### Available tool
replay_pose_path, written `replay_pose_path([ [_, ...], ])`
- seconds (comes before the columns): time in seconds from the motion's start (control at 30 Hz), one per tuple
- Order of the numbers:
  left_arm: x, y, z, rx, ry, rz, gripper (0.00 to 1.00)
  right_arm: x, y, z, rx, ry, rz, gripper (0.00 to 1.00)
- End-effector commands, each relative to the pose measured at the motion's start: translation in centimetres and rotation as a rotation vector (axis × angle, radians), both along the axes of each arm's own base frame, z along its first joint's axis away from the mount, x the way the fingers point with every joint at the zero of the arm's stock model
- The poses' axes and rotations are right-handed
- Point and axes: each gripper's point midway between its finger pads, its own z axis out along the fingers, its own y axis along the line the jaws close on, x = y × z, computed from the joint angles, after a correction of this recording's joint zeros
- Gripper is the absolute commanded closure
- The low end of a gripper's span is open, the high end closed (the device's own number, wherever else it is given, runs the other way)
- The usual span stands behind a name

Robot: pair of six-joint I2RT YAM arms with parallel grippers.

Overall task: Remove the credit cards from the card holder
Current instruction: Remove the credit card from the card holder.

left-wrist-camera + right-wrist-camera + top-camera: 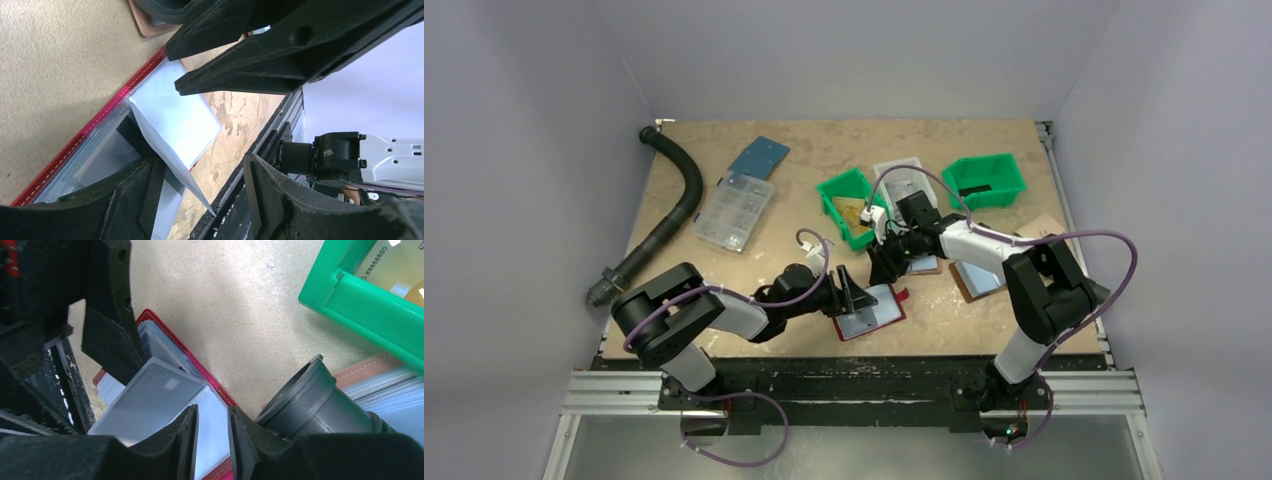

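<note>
The card holder [879, 318] lies open near the front edge of the table, maroon with pale shiny pockets. Its red stitched edge [95, 125] also runs through the right wrist view [215, 385]. A pale blue-grey credit card [175, 117] sticks up out of it at a tilt, one corner reaching between my left fingers without being gripped. My left gripper [200, 160] is open, low over the holder [856, 290]. My right gripper [212, 412] hovers just behind it [886, 262], jaws a little apart and empty, the card [150, 395] beside its left finger.
Two green bins [849, 205] [984, 180] stand behind the grippers, one showing in the right wrist view [360, 295]. Brown folders [976, 280] lie to the right. A clear organiser box [736, 210], a blue plate [759, 157] and a black hose [674, 200] are at the left.
</note>
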Motion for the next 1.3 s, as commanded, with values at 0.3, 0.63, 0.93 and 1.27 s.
replay_pose_path([
  [0.3, 1.5, -2.7, 3.3, -0.125, -0.122, -0.068, 0.37, -0.1, 1.4, 4.0, 0.132, 0.024, 0.020, 0.51],
  [0.63, 1.3, -3.2, 2.8, -0.136, -0.113, -0.093, 0.37, 0.5, 1.1, 4.6, 0.139, 0.028, -0.007, 0.36],
  [0.93, 1.6, -3.7, 3.1, -0.143, -0.126, -0.103, 0.37, 0.5, 0.8, 5.0, 0.146, 0.030, -0.011, 0.27],
  [1.27, 1.8, -3.1, 3.1, -0.139, -0.131, -0.093, 0.37, 0.6, 0.1, 3.3, 0.082, 0.039, -0.016, 0.25],
])
